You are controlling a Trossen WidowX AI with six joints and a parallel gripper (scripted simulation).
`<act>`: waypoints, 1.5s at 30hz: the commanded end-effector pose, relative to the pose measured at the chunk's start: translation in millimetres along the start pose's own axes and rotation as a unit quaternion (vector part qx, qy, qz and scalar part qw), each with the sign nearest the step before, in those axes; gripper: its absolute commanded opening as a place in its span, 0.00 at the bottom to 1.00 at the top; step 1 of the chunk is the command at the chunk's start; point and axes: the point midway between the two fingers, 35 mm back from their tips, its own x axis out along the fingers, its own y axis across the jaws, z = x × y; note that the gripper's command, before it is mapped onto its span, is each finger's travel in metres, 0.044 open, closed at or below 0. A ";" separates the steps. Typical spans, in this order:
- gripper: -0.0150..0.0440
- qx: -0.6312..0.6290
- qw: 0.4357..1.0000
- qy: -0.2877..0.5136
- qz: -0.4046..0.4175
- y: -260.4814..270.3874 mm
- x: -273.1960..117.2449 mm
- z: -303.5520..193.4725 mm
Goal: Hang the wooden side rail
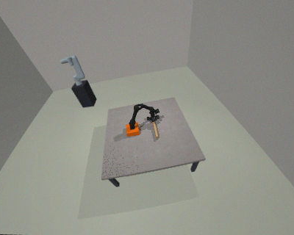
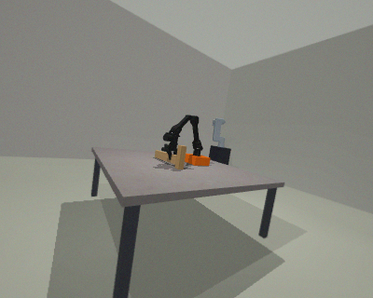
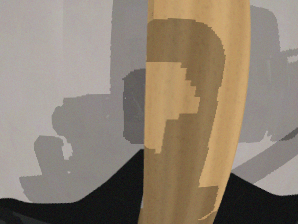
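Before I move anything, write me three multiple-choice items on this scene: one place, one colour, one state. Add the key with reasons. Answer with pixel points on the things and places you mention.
1. Where does the pale blue arm (image 1: 77, 67) (image 2: 217, 131) stand?
A) On the table
B) On a dark pedestal (image 1: 84, 95) (image 2: 220, 155), off the table (image 1: 148, 158) (image 2: 146, 182)
C) Under the table

2. What colour is the base block (image 1: 133, 131) (image 2: 200, 161) under the black arm (image 1: 134, 117) (image 2: 196, 135)?
A) Orange
B) Green
C) White

3. How is the gripper (image 1: 153, 119) (image 2: 170, 157) (image 3: 166, 155)?
A) Open, away from the rail
B) Shut on nothing
C) Shut on the rail (image 1: 155, 130) (image 2: 161, 155) (image 3: 170, 95)

1 B: the top view shows its pedestal beyond the table's edge.
2 A: both room views show orange.
3 C: the wrist view shows wood between the dark fingers.
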 end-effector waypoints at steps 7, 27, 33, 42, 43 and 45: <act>0.25 0.000 1.000 0.003 0.002 -0.1 -1.6 -3.5; 0.25 0.000 1.000 0.003 0.002 2.2 -2.8 -5.9; 0.25 0.000 1.000 0.004 0.002 2.1 -2.3 -6.5; 0.25 0.000 1.000 0.004 0.002 1.1 -1.7 -7.5; 0.25 0.000 1.000 0.004 0.002 1.0 -1.6 -7.7; 0.25 0.000 1.000 0.004 0.002 0.7 -1.4 -7.9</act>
